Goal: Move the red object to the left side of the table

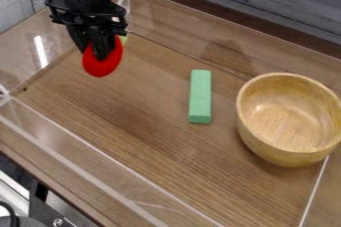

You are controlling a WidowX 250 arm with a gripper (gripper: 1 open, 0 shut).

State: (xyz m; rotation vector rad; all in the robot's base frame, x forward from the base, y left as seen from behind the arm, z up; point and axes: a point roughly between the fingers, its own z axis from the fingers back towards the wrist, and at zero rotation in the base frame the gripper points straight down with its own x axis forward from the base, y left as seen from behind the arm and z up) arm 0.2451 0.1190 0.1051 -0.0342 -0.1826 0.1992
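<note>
The red object point(102, 60), a small round bright-red toy fruit, hangs between the black fingers of my gripper point(96, 50), which is shut on it. Its pale-green top shows behind the fingers, on their right. The gripper points almost straight down over the left part of the brown wood-grain table point(120, 141), with the fruit just above the surface near the far left corner. I cannot tell whether the fruit touches the wood.
A green rectangular block point(200, 96) lies mid-table, right of the gripper. A round light wooden bowl point(289, 117) stands at the right. Low clear acrylic walls point(54, 136) edge the tabletop on the left, front and back.
</note>
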